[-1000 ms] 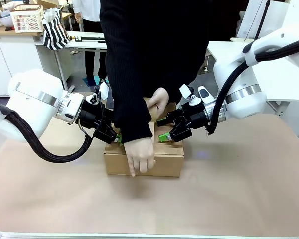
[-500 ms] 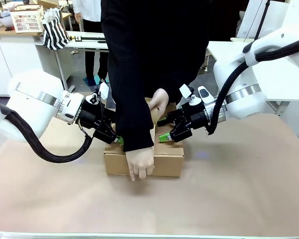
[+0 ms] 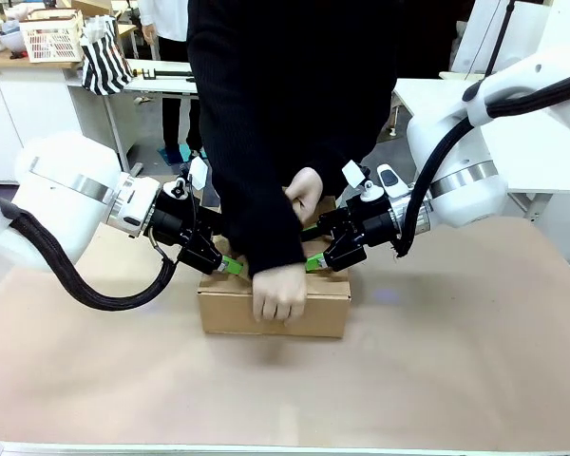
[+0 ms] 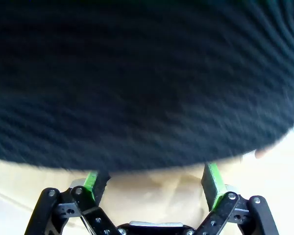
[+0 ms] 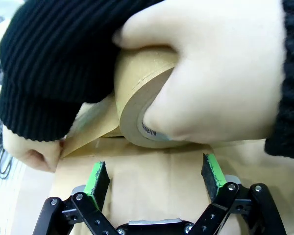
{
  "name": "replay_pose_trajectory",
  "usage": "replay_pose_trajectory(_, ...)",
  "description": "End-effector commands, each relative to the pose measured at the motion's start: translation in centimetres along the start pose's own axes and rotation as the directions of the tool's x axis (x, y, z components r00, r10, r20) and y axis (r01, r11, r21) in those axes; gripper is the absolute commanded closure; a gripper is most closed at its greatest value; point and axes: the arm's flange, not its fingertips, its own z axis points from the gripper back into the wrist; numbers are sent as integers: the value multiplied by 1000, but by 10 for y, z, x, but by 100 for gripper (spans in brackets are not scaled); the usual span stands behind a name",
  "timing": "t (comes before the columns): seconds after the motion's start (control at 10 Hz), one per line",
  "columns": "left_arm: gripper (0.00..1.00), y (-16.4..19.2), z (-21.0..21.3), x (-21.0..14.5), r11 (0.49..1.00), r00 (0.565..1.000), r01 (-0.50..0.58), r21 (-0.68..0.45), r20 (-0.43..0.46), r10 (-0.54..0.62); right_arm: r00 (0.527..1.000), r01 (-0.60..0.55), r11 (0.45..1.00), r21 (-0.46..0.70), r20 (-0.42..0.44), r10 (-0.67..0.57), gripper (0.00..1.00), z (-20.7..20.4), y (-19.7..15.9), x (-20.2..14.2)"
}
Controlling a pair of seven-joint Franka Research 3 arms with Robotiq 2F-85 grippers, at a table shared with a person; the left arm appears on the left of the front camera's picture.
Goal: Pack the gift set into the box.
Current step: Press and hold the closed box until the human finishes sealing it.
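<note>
Sitting mid-table, the box (image 3: 274,302) has its flaps down, and I judge it is being taped shut. A person's hand (image 3: 280,293) presses the near top edge while the other hand (image 5: 220,78), at the box's twelve o'clock, holds a roll of brown tape (image 5: 139,105). My left gripper (image 3: 225,265) at nine o'clock and right gripper (image 3: 313,263) at three o'clock rest on the flaps, jaws spread, gripping nothing, apparently pinning them flat on the box.
</note>
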Motion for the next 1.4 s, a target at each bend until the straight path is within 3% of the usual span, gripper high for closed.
replay_pose_trajectory(0.0, 0, -1, 0, -2, 1000, 1000, 1, -5, -5, -1, 1000, 3, 1000, -3, -3, -3, 0, 0, 0, -2)
replay_pose_trajectory(1.3, 0, -1, 0, -2, 1000, 1000, 1, -5, -5, -1, 1000, 3, 1000, -3, -3, -3, 0, 0, 0, -2)
